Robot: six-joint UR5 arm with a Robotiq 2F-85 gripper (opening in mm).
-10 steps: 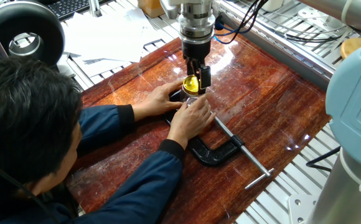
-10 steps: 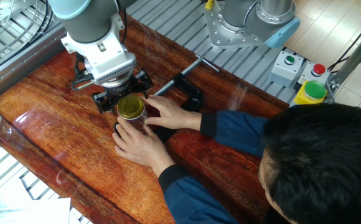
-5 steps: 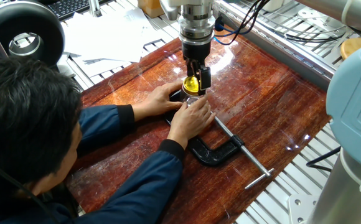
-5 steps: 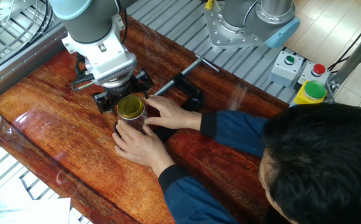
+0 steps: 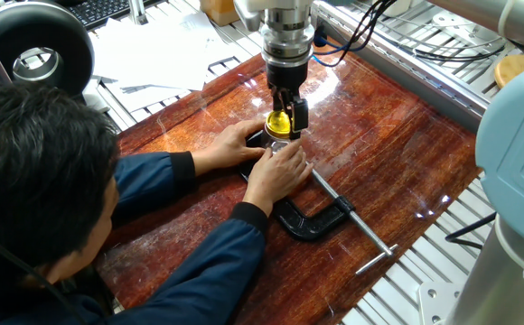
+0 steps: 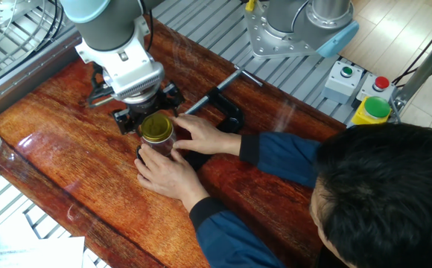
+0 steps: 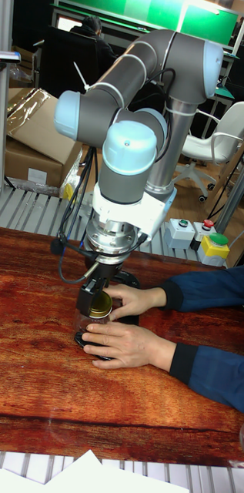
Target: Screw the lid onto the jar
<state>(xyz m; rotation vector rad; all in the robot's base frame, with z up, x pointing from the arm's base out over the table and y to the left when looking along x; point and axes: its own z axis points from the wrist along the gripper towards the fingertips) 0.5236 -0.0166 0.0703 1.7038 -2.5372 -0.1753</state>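
The person's hands [image 6: 173, 165] cupped the jar [image 6: 156, 145] on the wooden table [image 6: 67, 141], steadying it — a good turn would need the cap kept square to the neck, with light downward pressure so the threads caught rather than crossed. The lid [image 6: 156, 127] sat on the jar's mouth, directly beneath the wrist, between the fingers of the gripper [image 5: 284, 117], which was clamped on its rim. Beyond lay a black C-clamp [image 5: 321, 215] — untouched.

Robot's hand [image 5: 285, 120] is clamped on the yellow lid [image 5: 278, 121], with a person's hands [image 5: 276, 171] cupping the jar [image 5: 278, 143] mid-table [image 5: 379, 153], black C-clamp [image 5: 314, 217] just beside.
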